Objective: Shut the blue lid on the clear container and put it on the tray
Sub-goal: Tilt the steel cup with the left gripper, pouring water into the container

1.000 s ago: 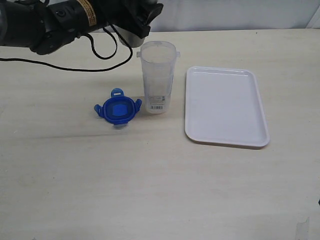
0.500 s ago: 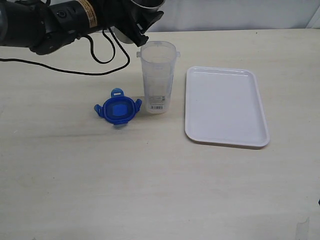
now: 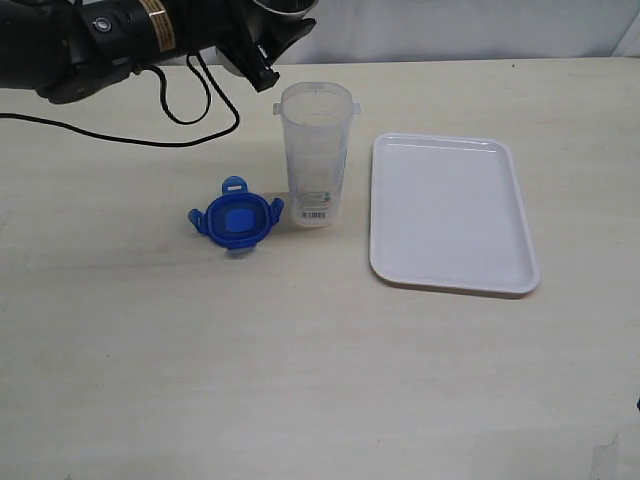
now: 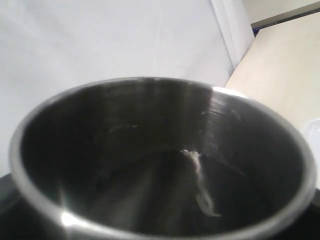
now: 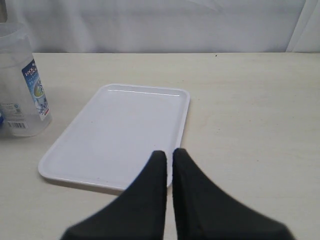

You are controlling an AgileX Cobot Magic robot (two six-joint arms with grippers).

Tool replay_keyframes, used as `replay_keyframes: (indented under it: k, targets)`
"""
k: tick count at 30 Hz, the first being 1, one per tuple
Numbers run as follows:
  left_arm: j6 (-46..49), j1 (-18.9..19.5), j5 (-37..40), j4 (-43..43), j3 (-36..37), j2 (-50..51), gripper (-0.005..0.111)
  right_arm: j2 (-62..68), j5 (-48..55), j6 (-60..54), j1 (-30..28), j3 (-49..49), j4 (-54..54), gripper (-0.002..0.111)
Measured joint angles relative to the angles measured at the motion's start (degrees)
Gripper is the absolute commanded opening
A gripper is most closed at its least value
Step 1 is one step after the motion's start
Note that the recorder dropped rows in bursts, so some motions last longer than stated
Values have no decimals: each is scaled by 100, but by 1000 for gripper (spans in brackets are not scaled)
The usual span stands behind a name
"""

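The clear container [image 3: 315, 155] is a tall, slightly tapered tumbler of transparent plastic. It stands upright and open on the pale, matte tabletop [image 3: 300, 380], with a barcode sticker near its base. The blue lid [image 3: 235, 220] is round, with four flaps and a lighter square centre. It lies flat just beside the container, on the left arm's side and apart from it. On the container's other side lies the tray [image 3: 450, 215] – flat, white, smooth, with rounded corners and a low rim. The left pincer [image 3: 275, 38] hangs over the tabletop's far edge, above and behind the container, grasping a grey steel cup [image 4: 160, 165] with a shiny rim. The right pincer [image 5: 169, 165] is clenched on nothing – it hangs above the tabletop, short of the tray's nearest rim, well apart from the container.
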Motion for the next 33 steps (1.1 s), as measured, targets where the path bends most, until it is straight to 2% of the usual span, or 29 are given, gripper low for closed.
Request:
replay_keyframes:
  k: [11,33]
  targets:
    - [138,-11,-67,219,0,0,0,0,0,0,0,0,0,4]
    - [1168,-11,141,255,0,0,0,0,0,0,0,0,0,4]
